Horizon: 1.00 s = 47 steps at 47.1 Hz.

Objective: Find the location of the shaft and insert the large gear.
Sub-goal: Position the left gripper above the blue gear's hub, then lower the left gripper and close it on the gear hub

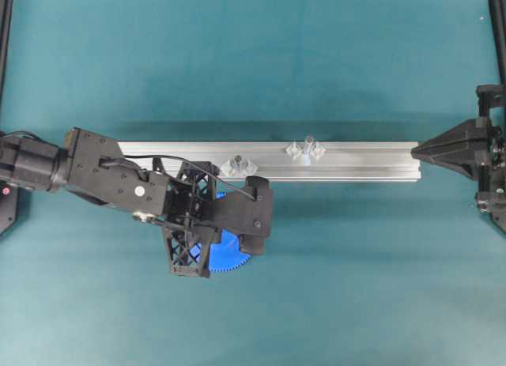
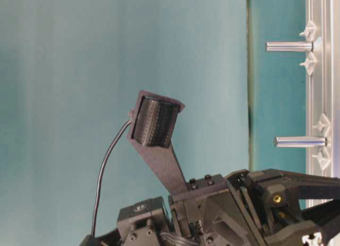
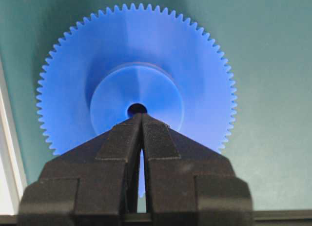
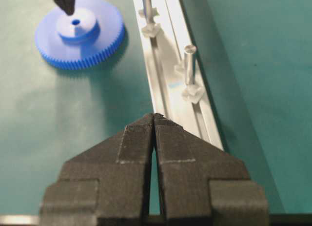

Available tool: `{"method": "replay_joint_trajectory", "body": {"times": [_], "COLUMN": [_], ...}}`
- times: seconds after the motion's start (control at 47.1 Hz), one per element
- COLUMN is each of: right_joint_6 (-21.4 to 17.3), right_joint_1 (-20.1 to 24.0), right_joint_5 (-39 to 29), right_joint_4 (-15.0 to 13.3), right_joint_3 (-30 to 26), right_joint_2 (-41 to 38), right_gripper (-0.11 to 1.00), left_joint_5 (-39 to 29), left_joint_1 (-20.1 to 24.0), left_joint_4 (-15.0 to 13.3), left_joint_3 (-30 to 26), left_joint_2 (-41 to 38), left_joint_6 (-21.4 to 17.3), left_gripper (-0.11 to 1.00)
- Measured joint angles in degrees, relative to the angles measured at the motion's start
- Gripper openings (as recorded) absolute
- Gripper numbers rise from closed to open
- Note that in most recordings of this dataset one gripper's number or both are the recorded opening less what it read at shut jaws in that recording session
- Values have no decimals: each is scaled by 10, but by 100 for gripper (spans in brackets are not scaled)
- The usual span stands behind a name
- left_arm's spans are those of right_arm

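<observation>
Teal table (image 1: 253,58) bare apart from the fixture and the large gear.

Aluminium rail (image 1: 356,162) lying across the middle, long axis left to right in the overhead view — presumably fixed there as the base for both pegs.

Left gripper (image 3: 142,117) poised over the large gear (image 3: 136,74), which lies flat on the table just beside the rail's near edge, hub up, centre hole exposed. Fingers pressed together, tips right at the hole's rim, holding nothing. Cannot tell whether tips touch the hub; right wrist view shows them down at its top. Judged a locating or probing pose rather than a grasp: shut jaws cannot take the hub or the rim.

Right gripper (image 4: 154,119) parked off the rail's right end, fingers likewise closed and empty, aimed along the rail — probably kept back to leave the pegs clear.

The shaft (image 1: 308,142) upright on the rail between two clear diamond mounts (image 1: 318,152), well apart from the gear. Other peg (image 1: 236,160) nearer the gear, not the target.

Insertion not begun: gear ungripped.
</observation>
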State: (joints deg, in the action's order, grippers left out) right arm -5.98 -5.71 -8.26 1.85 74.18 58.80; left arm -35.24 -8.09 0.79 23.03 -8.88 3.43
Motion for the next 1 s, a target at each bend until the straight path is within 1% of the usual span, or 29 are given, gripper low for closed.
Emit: {"method": "replay_joint_trajectory", "body": {"times": [0.17,0.53,0.7,0.764,0.806,0.891,0.912,0.934,0.997], "right_joint_6": [0,-1,0,0,0,0,-1,0,0], "right_joint_1": [0,0,-1,-1,-1,-1,-1,0,-1], "right_joint_5": [0,0,0,0,0,0,0,0,0], "right_joint_4": [0,0,0,0,0,0,0,0,0], "right_joint_3": [0,0,0,0,0,0,0,0,0], "right_joint_2": [-1,-1,0,0,0,0,0,1,1], "right_gripper": [1,1,1,1,1,1,1,1,1], "left_joint_5": [-21,-25,-17,-11,-8,-4,-4,-4,-4], "left_joint_1": [0,0,0,0,0,0,0,0,0], "left_joint_4": [1,1,1,1,1,1,1,1,1], "left_joint_3": [-6,-10,-10,-10,-10,-10,-11,-11,-11], "left_joint_2": [0,-4,-9,-9,-9,-9,-9,-9,-9], "left_joint_6": [-1,2,5,6,8,11,10,11,16], "left_gripper": [1,1,7,14,21,44,50,58,75]}}
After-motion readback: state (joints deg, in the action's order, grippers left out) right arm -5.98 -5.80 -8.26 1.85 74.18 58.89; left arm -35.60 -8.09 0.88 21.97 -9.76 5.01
